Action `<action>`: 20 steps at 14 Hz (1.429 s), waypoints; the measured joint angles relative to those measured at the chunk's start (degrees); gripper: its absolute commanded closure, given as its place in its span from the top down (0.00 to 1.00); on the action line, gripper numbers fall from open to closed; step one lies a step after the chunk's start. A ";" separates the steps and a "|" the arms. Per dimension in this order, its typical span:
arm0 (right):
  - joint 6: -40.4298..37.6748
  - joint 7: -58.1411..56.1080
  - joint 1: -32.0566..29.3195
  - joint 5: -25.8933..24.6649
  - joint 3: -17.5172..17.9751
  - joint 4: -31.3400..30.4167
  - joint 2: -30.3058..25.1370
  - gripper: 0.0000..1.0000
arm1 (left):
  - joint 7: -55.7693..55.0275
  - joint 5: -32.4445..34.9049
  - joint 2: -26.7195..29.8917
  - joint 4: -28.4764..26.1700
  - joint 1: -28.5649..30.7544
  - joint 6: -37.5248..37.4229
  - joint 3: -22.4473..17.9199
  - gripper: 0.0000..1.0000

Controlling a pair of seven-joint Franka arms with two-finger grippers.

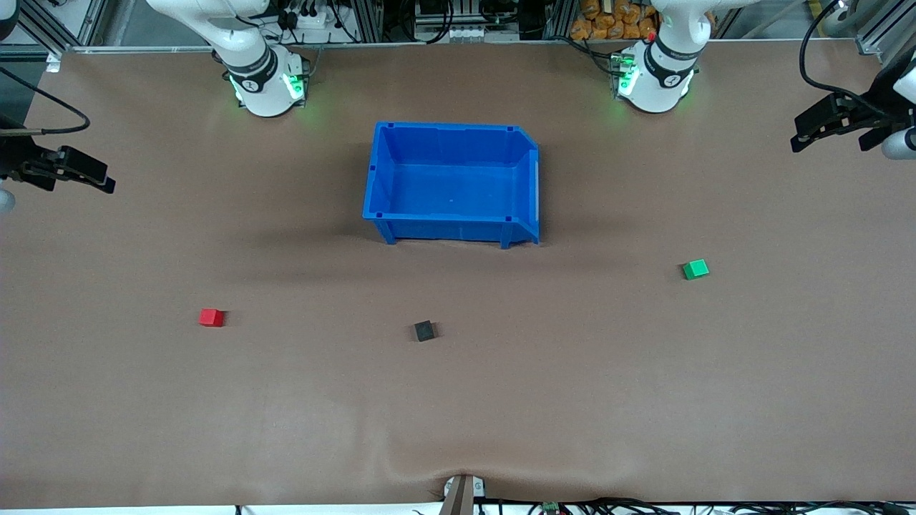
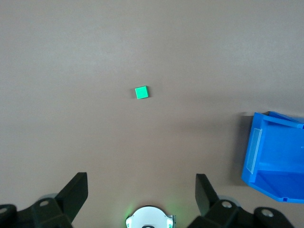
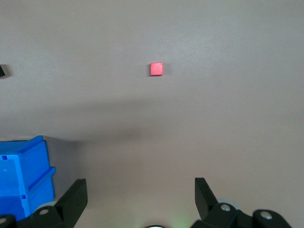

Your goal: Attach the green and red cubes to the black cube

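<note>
A brown table [image 1: 458, 400] fills the scene, with the two arm bases standing along its top edge in the front view and a clutter of cables and frames past that edge. A blue bin [image 1: 452, 182] sits on the table midway between the two bases, open side up and holding nothing visible. The black cube [image 1: 424, 330] lies nearer to the front camera than the bin, well apart from it. The red cube [image 1: 212, 317] lies toward the right arm's end of the table, well apart from the black cube and at about the same nearness to the front camera. The green cube [image 1: 695, 269] lies toward the left arm's end, a little farther from the front camera than the black cube and well apart from it. None of the three cubes touches another. The left gripper [image 1: 834, 127] hangs high over the left arm's end of the table, fingers [image 2: 76, 192] spread wide apart and holding nothing. The right gripper [image 1: 68, 172] hangs high over the right arm's end, its fingers [image 3: 76, 197] likewise wide apart and empty
</note>
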State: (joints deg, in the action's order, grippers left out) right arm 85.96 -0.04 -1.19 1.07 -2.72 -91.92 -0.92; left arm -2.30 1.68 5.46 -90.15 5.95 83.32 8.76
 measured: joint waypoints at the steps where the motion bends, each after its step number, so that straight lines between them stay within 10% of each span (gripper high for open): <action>1: 0.00 0.00 0.00 0.00 0.00 0.00 0.00 1.00 | 0.00 0.00 0.00 0.00 0.00 0.00 0.00 1.00; 20: 0.66 0.45 0.15 0.34 0.32 0.83 4.15 1.00 | -2.52 0.00 -1.06 0.01 0.04 -0.03 -0.03 1.00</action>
State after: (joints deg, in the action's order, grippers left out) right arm 86.61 0.41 -1.04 1.41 -2.40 -91.08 3.23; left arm -4.82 1.68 4.40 -90.14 5.99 83.29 8.73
